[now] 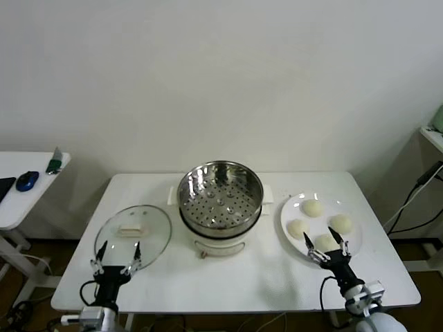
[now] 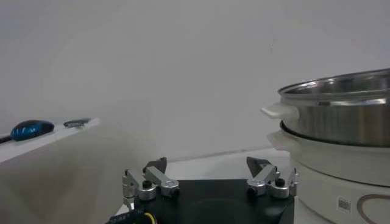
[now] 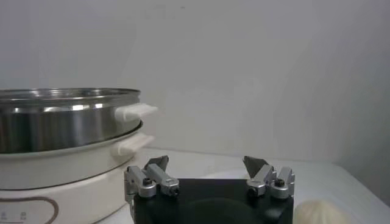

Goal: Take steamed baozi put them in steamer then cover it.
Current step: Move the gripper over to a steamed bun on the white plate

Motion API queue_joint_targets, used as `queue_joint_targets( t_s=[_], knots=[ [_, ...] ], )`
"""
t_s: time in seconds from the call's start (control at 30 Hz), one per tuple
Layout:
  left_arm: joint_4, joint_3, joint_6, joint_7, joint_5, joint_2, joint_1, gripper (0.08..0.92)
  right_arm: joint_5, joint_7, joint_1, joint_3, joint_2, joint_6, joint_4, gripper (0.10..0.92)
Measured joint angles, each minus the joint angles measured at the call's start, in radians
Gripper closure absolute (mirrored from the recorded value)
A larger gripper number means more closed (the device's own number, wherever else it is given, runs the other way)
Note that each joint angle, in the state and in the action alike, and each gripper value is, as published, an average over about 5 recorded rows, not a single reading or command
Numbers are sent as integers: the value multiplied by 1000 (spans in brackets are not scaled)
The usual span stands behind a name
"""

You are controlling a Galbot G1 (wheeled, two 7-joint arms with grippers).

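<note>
The steel steamer sits on its white pot base mid-table and is empty. It also shows in the left wrist view and in the right wrist view. Four cream-white baozi lie on a white plate to its right. The glass cover lies flat on the table to its left. My right gripper is open, above the front baozi, and the right-hand one shows beside it in the right wrist view. My left gripper is open at the cover's front edge.
The white table has bare surface in front of the steamer. A side table at the far left holds a blue mouse and a green object. Cables hang at the far right.
</note>
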Motion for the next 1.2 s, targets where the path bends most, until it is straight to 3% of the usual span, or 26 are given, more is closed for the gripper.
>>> queue_joint_targets(
  t_s=[0.3,0.63,0.9,1.2],
  knots=[
    [-11,5,-5,-6,-7,3,10,177,-48,-68,92,-26,-122,-122,-23,203],
    [-34,18,-3,-19,-18,16,24,177,-151,-339,315,-144,-406,-229,-157,203],
    [-33,23,3,-23,-20,25,18,177,-272,-610,648,-411,-556,-229,-307,203],
    [-30,21,16,-24,-6,41,12,177,-442,-834,1102,-817,-548,-133,-558,203]
  ],
)
